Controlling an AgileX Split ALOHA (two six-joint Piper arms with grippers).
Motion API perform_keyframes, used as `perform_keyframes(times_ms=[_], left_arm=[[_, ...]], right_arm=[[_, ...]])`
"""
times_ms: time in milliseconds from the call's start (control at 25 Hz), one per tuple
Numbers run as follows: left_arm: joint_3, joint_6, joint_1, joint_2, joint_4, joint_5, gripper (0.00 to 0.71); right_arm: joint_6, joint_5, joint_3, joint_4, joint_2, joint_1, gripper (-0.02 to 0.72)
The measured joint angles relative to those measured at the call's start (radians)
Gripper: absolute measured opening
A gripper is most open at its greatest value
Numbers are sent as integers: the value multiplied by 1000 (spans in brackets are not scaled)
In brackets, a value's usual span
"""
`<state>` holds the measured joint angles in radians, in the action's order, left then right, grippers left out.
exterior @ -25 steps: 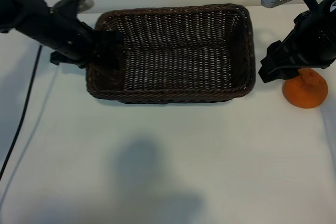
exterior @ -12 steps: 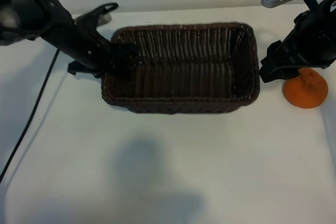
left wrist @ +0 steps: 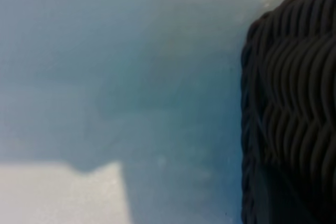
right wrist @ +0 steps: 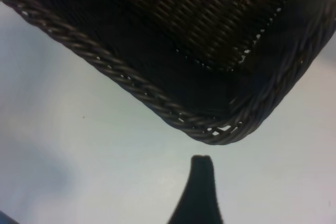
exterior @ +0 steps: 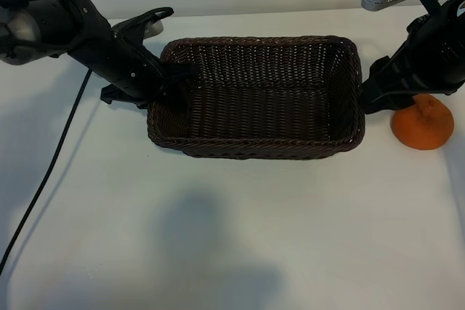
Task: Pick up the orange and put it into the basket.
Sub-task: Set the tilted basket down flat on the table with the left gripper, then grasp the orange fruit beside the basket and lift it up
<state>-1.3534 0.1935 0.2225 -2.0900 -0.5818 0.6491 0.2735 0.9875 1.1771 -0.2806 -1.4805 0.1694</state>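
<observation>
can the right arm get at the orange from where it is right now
Probably yes. The orange sits on the table just beside and partly under the right gripper, whose jaws stand open and hold nothing. The basket lies on the gripper's other side, so nothing stands between; the gripper would need a short shift across.

No legible text, label, brand, number or sign is showing on any surface in these views.
</observation>
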Motion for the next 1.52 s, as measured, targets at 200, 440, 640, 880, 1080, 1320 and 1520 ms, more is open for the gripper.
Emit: perform_keyframes(times_ms=[200, 440, 640, 880, 1080, 1320, 1520], left_arm=[[-1, -9, 1, 0, -4, 5, 227], [-4, -13, 2, 5, 0, 16, 655], [-4, -53, 2, 64, 64, 24, 693], [-5, -116, 2, 133, 164, 61, 671], [-5, -124, 2, 209, 183, 95, 662], [-5, -124, 2, 310, 236, 125, 654], [-5, -129, -16, 394, 317, 173, 640]], right_arm=[[0, 0, 0, 0, 0, 0, 595], [-1, 0, 0, 0, 0, 0, 595], [-1, 0, 0, 1, 0, 0, 595], [0, 0, 0, 2, 0, 0, 595], [0, 0, 0, 2, 0, 0, 595], [0, 0, 0, 2, 0, 0, 595], [-1, 0, 0, 2, 0, 0, 595]])
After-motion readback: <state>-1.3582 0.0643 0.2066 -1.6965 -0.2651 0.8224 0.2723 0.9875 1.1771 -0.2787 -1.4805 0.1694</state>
